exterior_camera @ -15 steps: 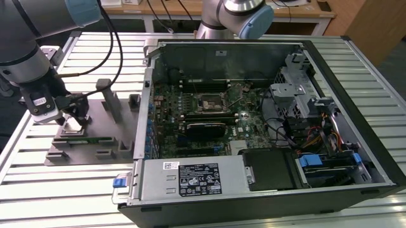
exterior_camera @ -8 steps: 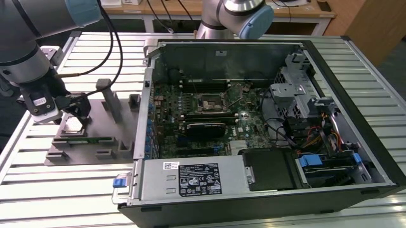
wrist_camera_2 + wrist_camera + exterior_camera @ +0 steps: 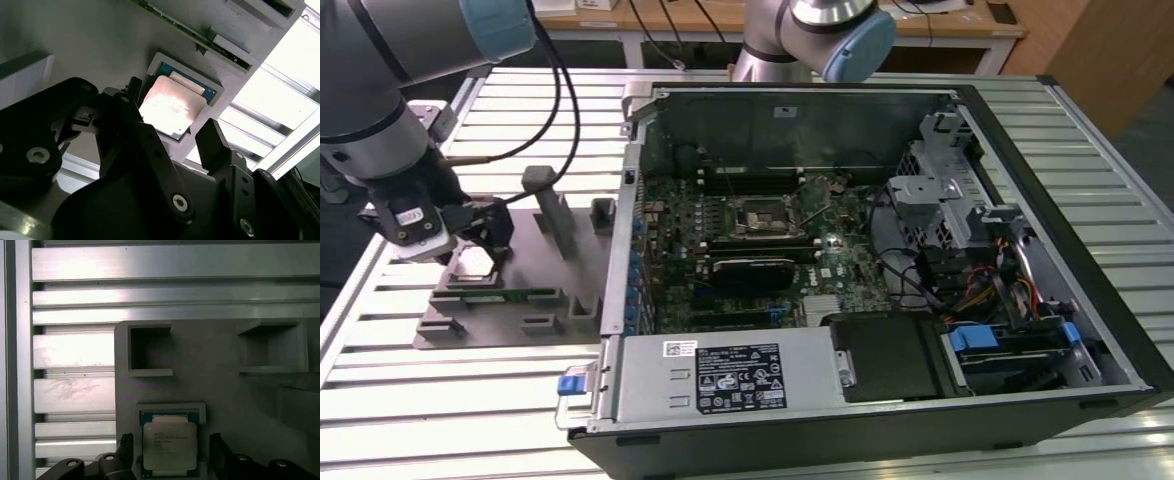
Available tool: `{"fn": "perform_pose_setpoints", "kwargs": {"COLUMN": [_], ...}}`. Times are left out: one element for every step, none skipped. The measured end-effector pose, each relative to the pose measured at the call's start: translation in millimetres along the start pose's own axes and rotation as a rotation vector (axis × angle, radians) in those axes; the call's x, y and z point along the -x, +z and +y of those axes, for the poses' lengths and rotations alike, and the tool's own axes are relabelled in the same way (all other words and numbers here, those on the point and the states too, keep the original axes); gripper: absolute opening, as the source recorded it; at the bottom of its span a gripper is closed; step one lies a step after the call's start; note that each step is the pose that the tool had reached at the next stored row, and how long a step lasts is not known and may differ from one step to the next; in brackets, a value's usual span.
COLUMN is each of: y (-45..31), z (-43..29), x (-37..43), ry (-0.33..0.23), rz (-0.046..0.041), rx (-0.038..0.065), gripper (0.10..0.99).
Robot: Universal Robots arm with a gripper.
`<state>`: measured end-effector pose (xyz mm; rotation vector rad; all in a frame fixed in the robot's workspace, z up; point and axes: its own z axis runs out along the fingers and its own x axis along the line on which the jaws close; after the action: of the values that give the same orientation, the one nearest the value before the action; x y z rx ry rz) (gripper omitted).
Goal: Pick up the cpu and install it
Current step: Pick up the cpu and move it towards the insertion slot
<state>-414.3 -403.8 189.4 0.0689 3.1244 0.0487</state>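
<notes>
The cpu [image 3: 172, 106] lies flat, metal top up, in a shallow square pocket of the grey holder plate [image 3: 210, 385]. The tool [image 3: 172, 120] hangs just above that pocket with its two black fingers [image 3: 212, 142] spread apart, one on each side of the chip; whether they touch it I cannot tell. The arm [image 3: 367, 140] comes down over the plate with its wrist turned so the tool points at the pocket. The exterior view adds the slatted metal surface [image 3: 454, 420] under the plate and the open computer case [image 3: 801, 120] beside it. The first wrist view shows another square pocket [image 3: 147, 347] farther along the plate. The second wrist view shows a thin green board [image 3: 175, 22] set on edge in the plate.
</notes>
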Motion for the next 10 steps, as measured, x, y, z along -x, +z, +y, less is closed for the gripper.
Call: {"fn": "perform_pose_setpoints", "kwargs": {"y": [0.6, 1.2, 1.6, 2.1, 2.9, 3.8, 4.8, 5.9, 6.7, 7.0], "z": [0.0, 0.0, -0.1, -0.1, -0.1, -0.1, -0.1, -0.2, -0.2, -0.2], "x": [0.0, 0.0, 0.0, 0.0, 0.1, 0.0, 0.0, 0.0, 0.0, 0.0], "ry": [-0.003, -0.008, -0.015, -0.024, -0.031, -0.038, -0.044, -0.047, -0.047, -0.047], "rz": [0.0001, 0.0003, 0.0007, 0.0009, 0.0011, 0.0013, 0.0014, 0.0016, 0.0015, 0.0017], "rx": [0.0, 0.0, 0.0, 0.0, 0.0, 0.0, 0.0, 0.0, 0.001, 0.0], "gripper": [0.706, 0.706, 0.706, 0.706, 0.706, 0.706, 0.706, 0.706, 0.706, 0.706]}}
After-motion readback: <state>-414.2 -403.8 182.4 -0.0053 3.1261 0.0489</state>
